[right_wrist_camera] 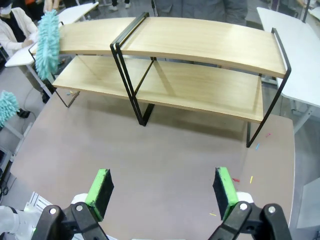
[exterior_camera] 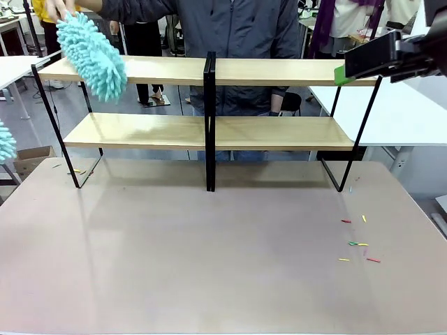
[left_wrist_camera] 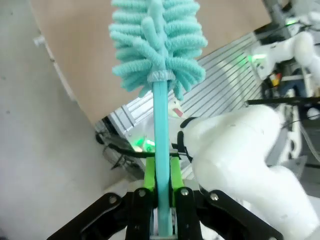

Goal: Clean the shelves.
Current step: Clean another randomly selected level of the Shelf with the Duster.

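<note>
The shelves (exterior_camera: 279, 72) (right_wrist_camera: 200, 45), two long light-wood boards on a thin black frame with a central divider, stand across the far half of the table. A person's hand holds a fluffy teal duster (exterior_camera: 91, 52) (right_wrist_camera: 47, 42) against the top board's left end. My left gripper (left_wrist_camera: 162, 195) is shut on the thin teal handle of a second teal duster (left_wrist_camera: 157, 40), whose head peeks in at the table's left edge (exterior_camera: 5, 143) (right_wrist_camera: 7, 107). My right gripper (right_wrist_camera: 162, 192) is open and empty, high above the table; it hangs by the top board's right end (exterior_camera: 346, 70).
Small coloured scraps (exterior_camera: 360, 244) lie on the brownish-pink tabletop (exterior_camera: 209, 258) at the right front. White tables stand at the right (exterior_camera: 412, 112) and far left (exterior_camera: 14, 66). A cardboard box (exterior_camera: 31, 157) sits low at the left. The person (exterior_camera: 230, 28) stands behind the shelves.
</note>
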